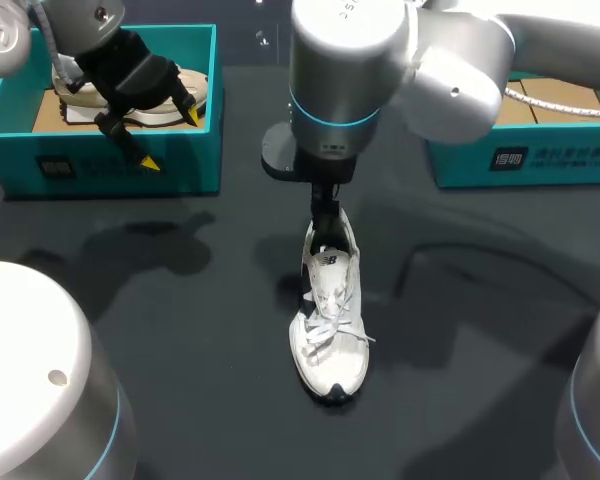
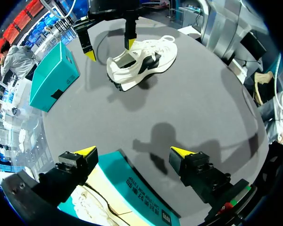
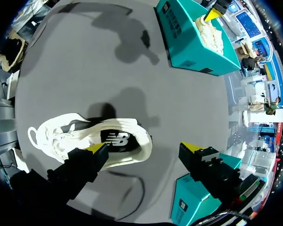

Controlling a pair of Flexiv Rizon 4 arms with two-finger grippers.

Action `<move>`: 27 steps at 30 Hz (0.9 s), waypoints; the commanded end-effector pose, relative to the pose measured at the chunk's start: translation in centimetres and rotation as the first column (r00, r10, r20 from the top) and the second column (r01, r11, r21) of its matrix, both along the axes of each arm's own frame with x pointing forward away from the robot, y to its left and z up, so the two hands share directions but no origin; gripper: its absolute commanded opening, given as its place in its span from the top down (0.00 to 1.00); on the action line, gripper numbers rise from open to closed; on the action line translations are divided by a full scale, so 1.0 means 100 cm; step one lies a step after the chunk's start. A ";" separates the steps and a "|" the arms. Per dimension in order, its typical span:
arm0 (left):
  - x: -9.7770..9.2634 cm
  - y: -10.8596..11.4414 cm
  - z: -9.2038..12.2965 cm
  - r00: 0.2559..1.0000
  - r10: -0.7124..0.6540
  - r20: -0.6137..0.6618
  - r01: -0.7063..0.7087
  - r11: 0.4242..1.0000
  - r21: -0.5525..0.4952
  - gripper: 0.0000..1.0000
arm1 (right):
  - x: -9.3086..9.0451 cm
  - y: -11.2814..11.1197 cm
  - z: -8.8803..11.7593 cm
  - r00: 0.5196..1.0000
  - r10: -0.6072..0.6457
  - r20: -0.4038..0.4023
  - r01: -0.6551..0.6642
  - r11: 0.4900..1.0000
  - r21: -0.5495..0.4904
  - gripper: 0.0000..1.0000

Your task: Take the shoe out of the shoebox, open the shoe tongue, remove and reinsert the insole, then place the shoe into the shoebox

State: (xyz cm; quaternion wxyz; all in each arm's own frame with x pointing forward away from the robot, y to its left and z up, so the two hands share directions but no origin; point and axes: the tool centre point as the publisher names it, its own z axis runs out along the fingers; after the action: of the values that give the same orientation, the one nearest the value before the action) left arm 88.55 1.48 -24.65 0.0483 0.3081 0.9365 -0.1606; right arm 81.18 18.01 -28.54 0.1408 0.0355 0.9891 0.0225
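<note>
Shoe (image 1: 330, 320) sits on the counter (image 1: 180, 330), our right gripper (image 3: 145, 148) spread wide at its heel. Our left gripper (image 2: 132, 151) hangs released over the shoebox (image 1: 110, 165).

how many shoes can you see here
2. A white lace-up sneaker lies mid-table; a cream sneaker sits in the teal cardboard shoebox at far left. My right arm covers part of the far-right teal shoebox, so another may be hidden.

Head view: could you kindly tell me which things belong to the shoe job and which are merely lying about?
Job: white shoe on the table; right gripper at its heel; left shoebox or right shoebox, unclear which.
Lying about: second shoe in the left shoebox.
</note>
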 end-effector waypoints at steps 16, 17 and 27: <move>0.000 0.000 0.000 1.000 0.000 0.001 0.000 1.000 0.002 0.00 | 0.020 -0.010 -0.052 0.999 0.003 -0.039 -0.002 0.999 0.044 0.01; 0.000 0.000 0.000 1.000 0.000 0.001 0.000 1.000 0.002 0.00 | 0.021 -0.010 -0.054 0.999 0.003 -0.042 -0.001 0.999 0.046 0.01; 0.000 0.000 0.000 1.000 0.000 0.001 0.000 1.000 0.002 0.00 | 0.028 -0.009 -0.075 0.996 0.016 -0.086 -0.011 0.998 0.057 0.17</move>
State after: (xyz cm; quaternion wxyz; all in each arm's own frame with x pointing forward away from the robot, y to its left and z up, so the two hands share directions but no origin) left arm 88.55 1.48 -24.65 0.0483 0.3080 0.9365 -0.1606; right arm 83.44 16.79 -35.18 0.1021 0.0352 0.9930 0.0476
